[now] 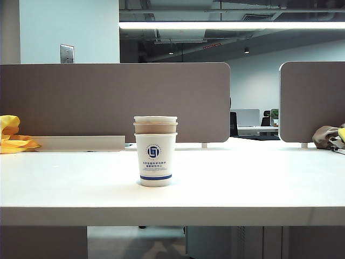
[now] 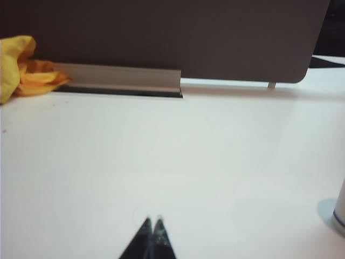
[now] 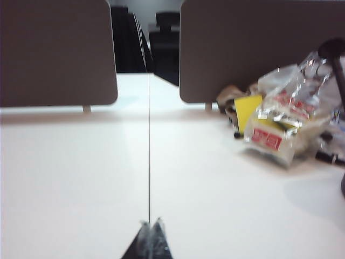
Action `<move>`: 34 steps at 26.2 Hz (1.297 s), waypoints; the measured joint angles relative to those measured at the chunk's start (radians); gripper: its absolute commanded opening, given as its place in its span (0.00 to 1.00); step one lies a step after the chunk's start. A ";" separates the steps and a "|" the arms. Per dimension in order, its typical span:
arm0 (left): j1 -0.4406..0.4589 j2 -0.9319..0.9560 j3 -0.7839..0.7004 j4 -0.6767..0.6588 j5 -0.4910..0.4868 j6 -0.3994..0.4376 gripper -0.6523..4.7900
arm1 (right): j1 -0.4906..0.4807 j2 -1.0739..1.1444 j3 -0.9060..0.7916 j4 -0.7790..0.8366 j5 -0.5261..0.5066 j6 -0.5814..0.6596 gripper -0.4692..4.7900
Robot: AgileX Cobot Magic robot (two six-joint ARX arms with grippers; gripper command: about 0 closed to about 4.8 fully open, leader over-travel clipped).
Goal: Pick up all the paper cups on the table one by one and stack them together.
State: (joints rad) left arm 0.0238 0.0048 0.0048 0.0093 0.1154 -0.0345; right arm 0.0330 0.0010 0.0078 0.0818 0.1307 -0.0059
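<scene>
**Three cups nested, none left loose**

Left claw (image 2: 152, 222): tips pinched together, empty, well above bare bench (image 2: 161, 162); a yellow cloth (image 2: 21, 65) lies far ahead of it by the partition.

Paper cups (image 1: 155, 151): one upright stack mid-bench, between the two claws and apart from both; white logo cup outermost, brown rim and white rim showing above.

Right claw (image 3: 151, 224): tips together, empty; plastic packets (image 3: 280, 118) ahead of it.

Judgement: stacking looks finished.

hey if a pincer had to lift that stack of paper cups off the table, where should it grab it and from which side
Probably the white outer cup's wall, below the stacked rims, coming in level from the side. The cup stack stands upright on the table with clear space around it, and its wall narrows downward, so the rims above would help stop slipping. Both the left pincer and right pincer are shut, holding nothing.
</scene>
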 measured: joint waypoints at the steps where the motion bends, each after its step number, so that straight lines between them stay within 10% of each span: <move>1: 0.000 0.000 0.000 -0.017 0.000 0.000 0.11 | 0.000 0.000 0.000 -0.026 0.000 0.002 0.09; 9: 0.000 0.000 0.000 -0.088 0.000 0.000 0.11 | 0.000 0.000 0.000 -0.256 -0.001 0.002 0.09; 34: 0.000 0.000 0.001 -0.178 0.000 0.000 0.11 | 0.001 0.000 0.000 -0.266 -0.124 0.002 0.09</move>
State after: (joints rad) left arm 0.0238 0.0051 0.0059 -0.1684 0.1154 -0.0345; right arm 0.0341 0.0013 0.0078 -0.1844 0.0067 -0.0036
